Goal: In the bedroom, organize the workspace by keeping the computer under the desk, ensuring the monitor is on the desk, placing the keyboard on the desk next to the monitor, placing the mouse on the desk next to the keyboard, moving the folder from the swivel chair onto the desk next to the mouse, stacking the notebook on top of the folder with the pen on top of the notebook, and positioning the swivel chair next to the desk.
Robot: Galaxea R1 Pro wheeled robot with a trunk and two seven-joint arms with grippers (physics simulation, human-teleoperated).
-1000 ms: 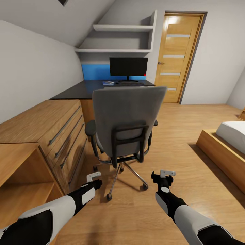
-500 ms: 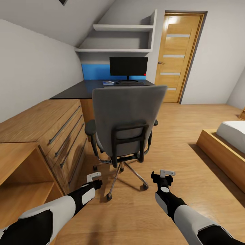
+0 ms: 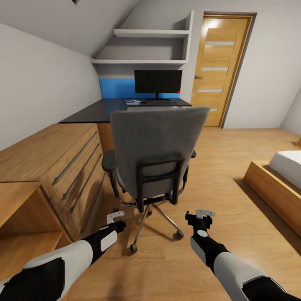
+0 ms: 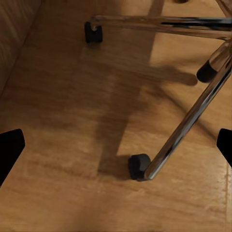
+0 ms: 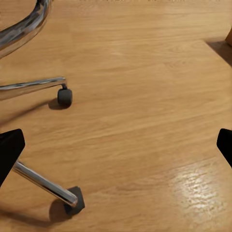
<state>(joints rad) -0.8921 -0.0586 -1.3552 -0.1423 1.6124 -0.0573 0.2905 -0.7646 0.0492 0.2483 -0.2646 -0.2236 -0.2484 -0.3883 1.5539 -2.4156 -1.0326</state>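
Observation:
The grey swivel chair [image 3: 154,142] stands with its back to me, between me and the black desk [image 3: 94,110]. On the desk the monitor [image 3: 158,81] stands upright, with the keyboard [image 3: 158,101] in front of it and the blue folder [image 3: 133,101] lying flat beside the keyboard. Computer, mouse, notebook and pen are hidden or too small to tell. My left gripper [image 3: 115,216] and right gripper [image 3: 205,214] hang open and empty above the floor, just short of the chair's chrome base [image 4: 183,130]. One caster [image 5: 65,96] lies ahead of the right gripper.
An oak dresser [image 3: 62,163] with bar handles runs along the left wall. A low bed [image 3: 280,179] in an oak frame sits at the right. An oak door [image 3: 219,67] and white shelves [image 3: 146,46] are at the back. Open plank floor lies right of the chair.
The whole view has shifted slightly forward, so the chair and dresser look a little nearer. Both arms keep the same pose and the grippers stay open.

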